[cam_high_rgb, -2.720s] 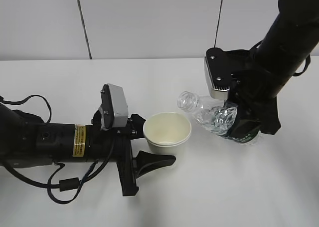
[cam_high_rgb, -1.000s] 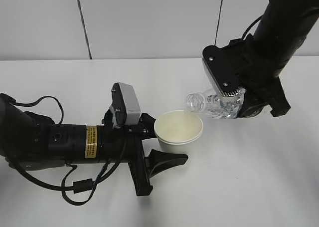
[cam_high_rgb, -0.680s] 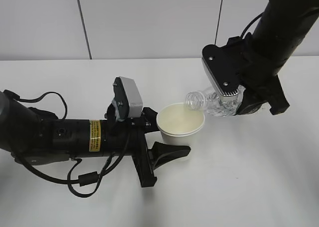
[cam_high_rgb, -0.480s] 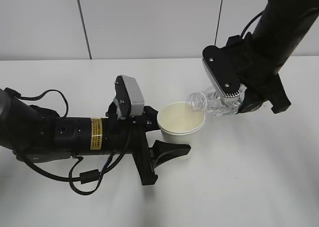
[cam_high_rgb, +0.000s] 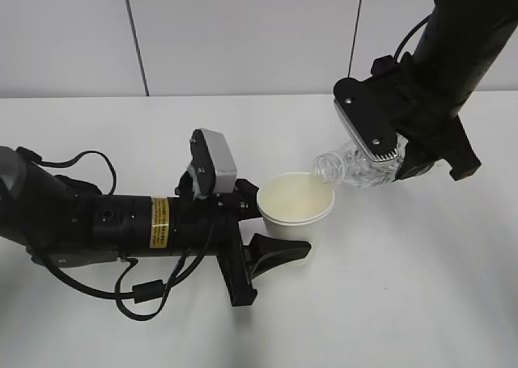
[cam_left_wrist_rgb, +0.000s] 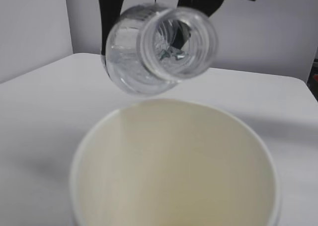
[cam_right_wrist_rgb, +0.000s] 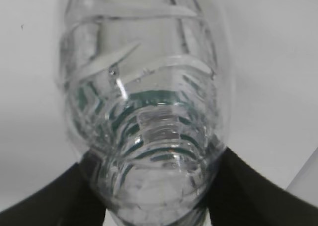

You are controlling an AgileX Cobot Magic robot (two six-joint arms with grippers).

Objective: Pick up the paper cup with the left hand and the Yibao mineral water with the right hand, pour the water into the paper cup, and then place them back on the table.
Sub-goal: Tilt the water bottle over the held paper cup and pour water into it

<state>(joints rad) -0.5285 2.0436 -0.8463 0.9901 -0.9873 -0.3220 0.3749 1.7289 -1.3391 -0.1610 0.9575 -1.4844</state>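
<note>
The white paper cup (cam_high_rgb: 295, 207) stands upright, held from its left side by my left gripper (cam_high_rgb: 289, 225), which is shut on it; one black finger (cam_high_rgb: 278, 250) shows in front of the cup. In the left wrist view the cup's cream inside (cam_left_wrist_rgb: 174, 166) fills the lower frame and hides the fingers. My right gripper (cam_high_rgb: 398, 159) is shut on the Yibao mineral water (cam_high_rgb: 358, 166), tipped down to the left with its open mouth (cam_high_rgb: 326, 170) at the cup's far right rim. The right wrist view shows the ribbed bottle (cam_right_wrist_rgb: 144, 112) between two dark fingers (cam_right_wrist_rgb: 49, 201). No stream of water is discernible.
The white table (cam_high_rgb: 405, 295) extends all round the cup. The left arm's black cable (cam_high_rgb: 133, 291) loops on the table at the lower left. A pale panelled wall (cam_high_rgb: 243, 36) rises behind the table's far edge.
The left arm has carried the cup to the right, under the bottle. The right gripper has tipped the bottle further, bringing its mouth down to the cup's rim.
</note>
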